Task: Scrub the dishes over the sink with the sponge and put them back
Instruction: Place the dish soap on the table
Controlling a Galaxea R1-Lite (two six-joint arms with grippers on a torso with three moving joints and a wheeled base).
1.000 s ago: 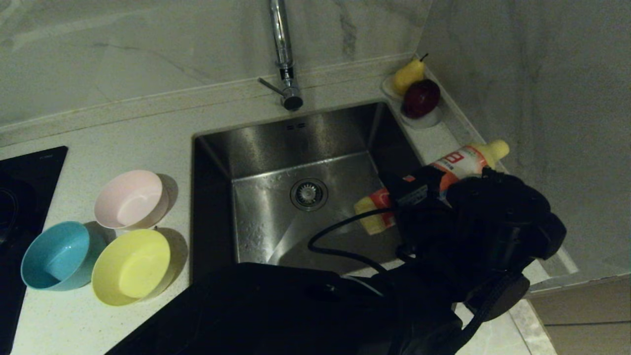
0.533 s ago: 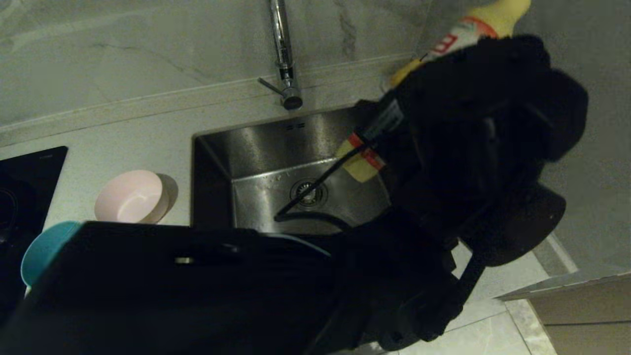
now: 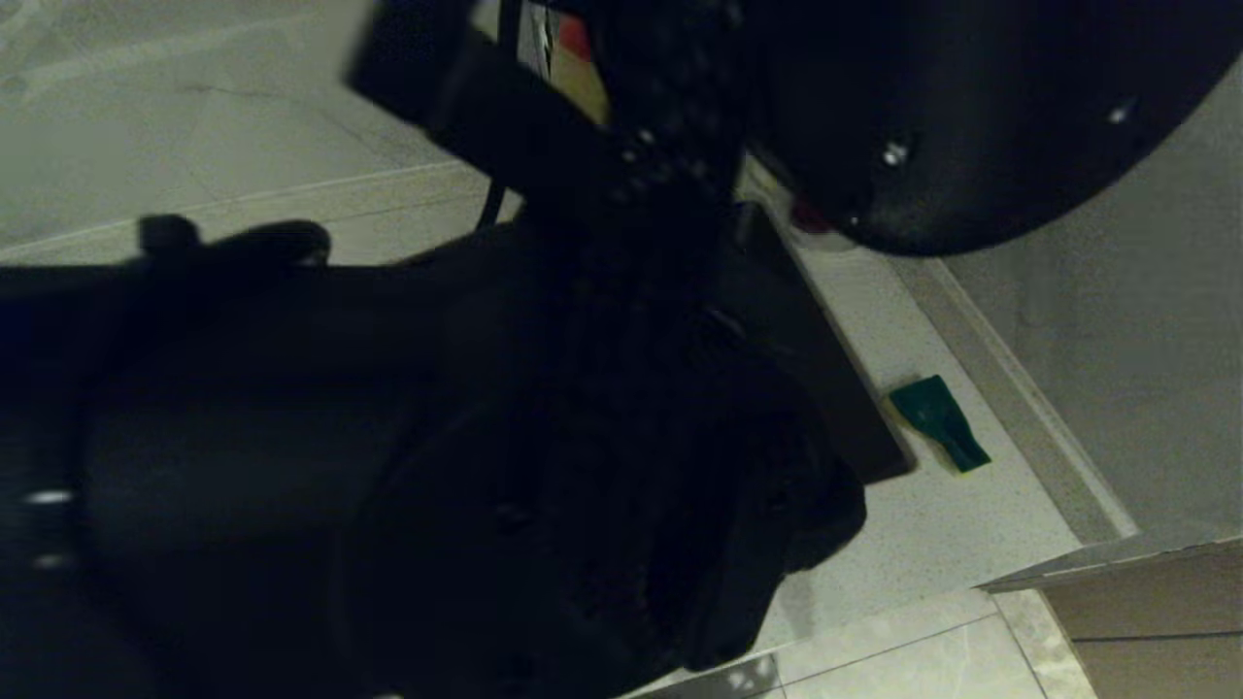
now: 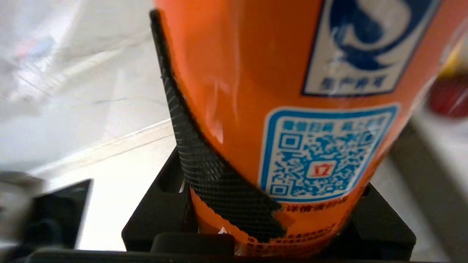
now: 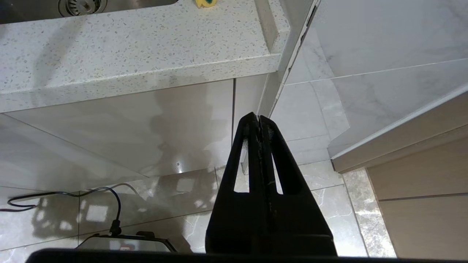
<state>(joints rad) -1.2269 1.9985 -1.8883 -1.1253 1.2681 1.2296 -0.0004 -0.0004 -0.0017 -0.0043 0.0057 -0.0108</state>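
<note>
Counter (image 3: 932, 524) first: pale speckled stone, most of it hidden from my head camera by my own left arm, which sits so close to the lens that the sink and bowls are blocked from that view. In the right wrist view I catch only a corner of the sink (image 5: 80, 5) with its drain.

My left tool (image 4: 278, 219) is clamped around an orange bottle (image 4: 292, 91), its label with a blue-framed code square filling the wrist view; I judge it to be dish soap, carried high so it can be dosed before scrubbing.

My right tool (image 5: 259, 120) hangs parked in front of the counter edge, higher than the counter, fingers pressed together, holding nothing.

The sponge (image 3: 940, 422) lies on the counter strip right of the sink, near the wall, dark green face up, a sliver of yellow showing at one end. Nothing touches it.
</note>
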